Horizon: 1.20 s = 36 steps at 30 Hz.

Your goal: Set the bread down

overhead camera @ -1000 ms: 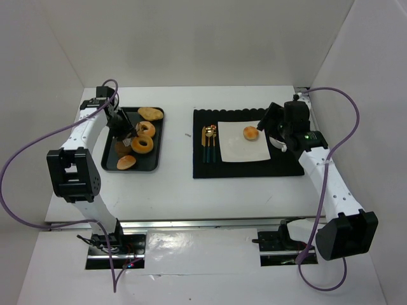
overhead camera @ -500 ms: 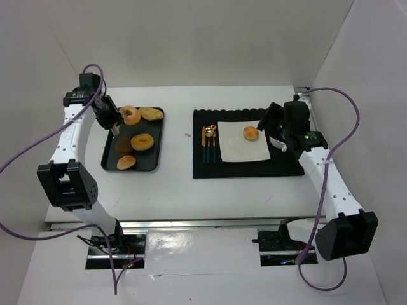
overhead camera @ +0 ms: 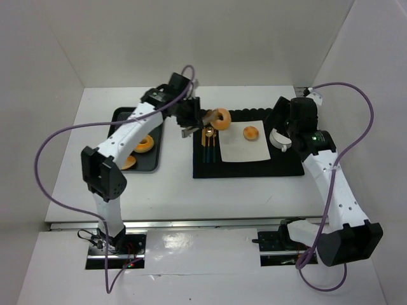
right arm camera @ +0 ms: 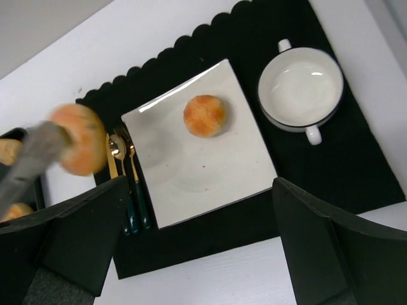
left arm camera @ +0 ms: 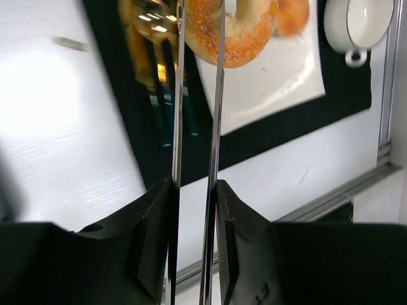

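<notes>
Midway | left claw (overhead camera: 210,122) pinching donut (overhead camera: 222,119), airborne over cutlery (overhead camera: 209,145), just beside plate (overhead camera: 238,151) | bun (overhead camera: 251,133) on plate | right claw (right arm camera: 200,184) spread, empty | left: lower, release

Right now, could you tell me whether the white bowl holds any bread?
No, the white bowl is bare inside in the right wrist view.

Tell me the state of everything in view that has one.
Left tool: shut on the donut.
Donut: held in the air.
Right tool: open, empty.
Bun: lying on the plate.
Bowl: upright, empty.
</notes>
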Each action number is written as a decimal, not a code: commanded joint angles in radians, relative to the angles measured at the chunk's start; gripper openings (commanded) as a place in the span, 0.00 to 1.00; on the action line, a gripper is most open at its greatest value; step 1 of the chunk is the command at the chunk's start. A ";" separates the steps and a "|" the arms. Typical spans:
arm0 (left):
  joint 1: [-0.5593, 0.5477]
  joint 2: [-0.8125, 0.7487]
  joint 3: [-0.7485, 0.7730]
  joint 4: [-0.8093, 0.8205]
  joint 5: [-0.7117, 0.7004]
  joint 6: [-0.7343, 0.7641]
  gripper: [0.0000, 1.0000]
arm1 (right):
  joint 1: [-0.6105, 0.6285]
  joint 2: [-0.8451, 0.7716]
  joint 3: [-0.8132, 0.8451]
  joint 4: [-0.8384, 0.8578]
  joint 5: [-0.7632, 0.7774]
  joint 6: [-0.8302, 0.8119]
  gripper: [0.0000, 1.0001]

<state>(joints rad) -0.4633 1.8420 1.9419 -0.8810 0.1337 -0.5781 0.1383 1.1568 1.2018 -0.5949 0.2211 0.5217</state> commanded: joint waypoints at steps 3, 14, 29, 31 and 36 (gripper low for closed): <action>-0.141 0.135 0.081 0.139 0.030 -0.074 0.07 | -0.006 -0.083 0.045 -0.065 0.093 -0.019 1.00; -0.204 0.277 0.219 0.077 -0.121 -0.114 0.07 | -0.016 -0.086 0.035 -0.075 0.113 -0.061 1.00; -0.150 0.270 0.149 0.082 -0.069 -0.083 0.27 | -0.025 -0.068 0.016 -0.048 0.086 -0.072 1.00; -0.161 0.270 0.158 0.082 -0.069 -0.083 0.40 | -0.025 -0.068 0.016 -0.048 0.077 -0.072 1.00; -0.161 0.238 0.158 0.062 -0.069 -0.083 0.61 | -0.025 -0.058 0.016 -0.048 0.058 -0.072 1.00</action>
<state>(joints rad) -0.6193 2.1265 2.0514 -0.8272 0.0544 -0.6785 0.1215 1.0931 1.2041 -0.6476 0.2890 0.4587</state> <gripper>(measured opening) 0.597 0.999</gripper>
